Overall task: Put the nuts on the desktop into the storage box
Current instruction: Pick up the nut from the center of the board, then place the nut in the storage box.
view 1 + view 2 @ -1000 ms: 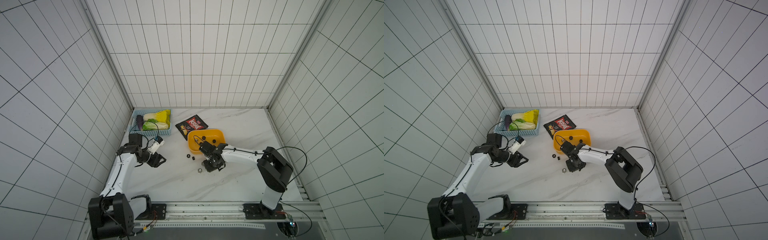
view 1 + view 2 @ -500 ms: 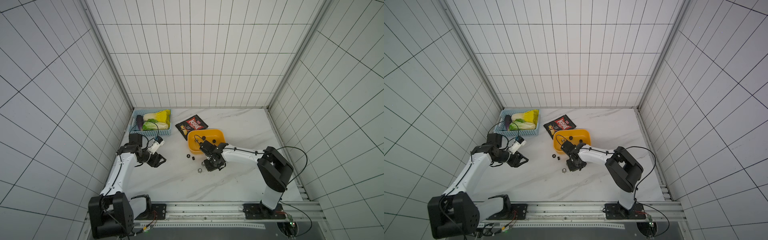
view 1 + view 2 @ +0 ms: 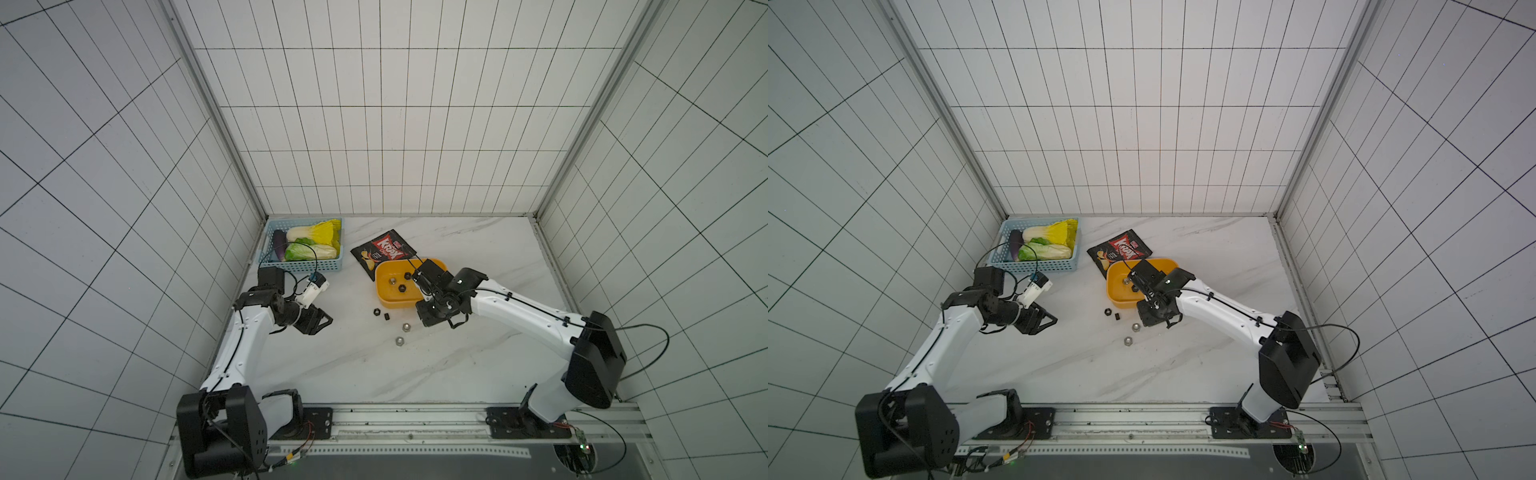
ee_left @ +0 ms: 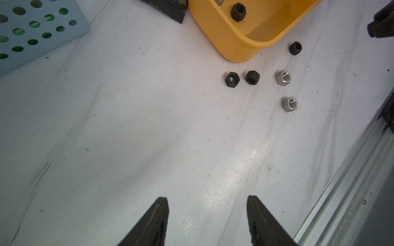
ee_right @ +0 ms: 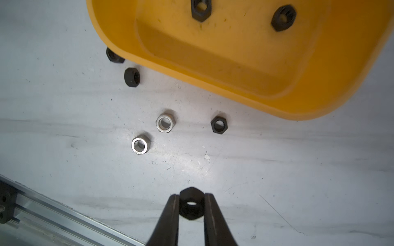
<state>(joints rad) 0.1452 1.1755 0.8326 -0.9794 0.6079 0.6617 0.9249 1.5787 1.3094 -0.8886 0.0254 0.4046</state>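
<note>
Both top views first: the storage box (image 3: 390,302) (image 3: 1116,300) sits just right of centre on the desktop (image 3: 415,374); the right pincer (image 3: 424,321) (image 3: 1145,322) is nose-down at the box's lower right edge, and from up here I cannot make out its jaws. Four nuts (image 3: 402,288) lie inside the box. Four more are strung out on the desktop just left of the pincer; two black ones sit by the box's lower left corner, two silver ones (image 3: 406,327) a little lower in the frame. The left pincer (image 3: 322,324) (image 3: 1047,322) hangs over bare marble at centre left, jaws spread, well apart from every nut; above it is the blue basket (image 3: 299,266), and a chip bag (image 3: 382,251) pokes out from behind the box.

Over to the left wrist: my two fingers (image 4: 157,221) stand wide apart with nothing but marble between them. Five nuts lie far ahead of the tips, clustered just beside the box's rounded corner (image 4: 238,51); three are black and two silver (image 4: 283,78), none anywhere near the jaws. One black one rests inside the box.

Now the right wrist, and here's the action: the right pincer is pressed onto a black nut (image 5: 188,212), one finger on each side, its hole facing the camera; whether it touches the desktop I cannot tell. Between the tips and the box wall (image 5: 191,74) lie two silver nuts and a black one. Two more black ones sit beside the wall, one half tucked under the rim; two black ones rest on the box floor.
</note>
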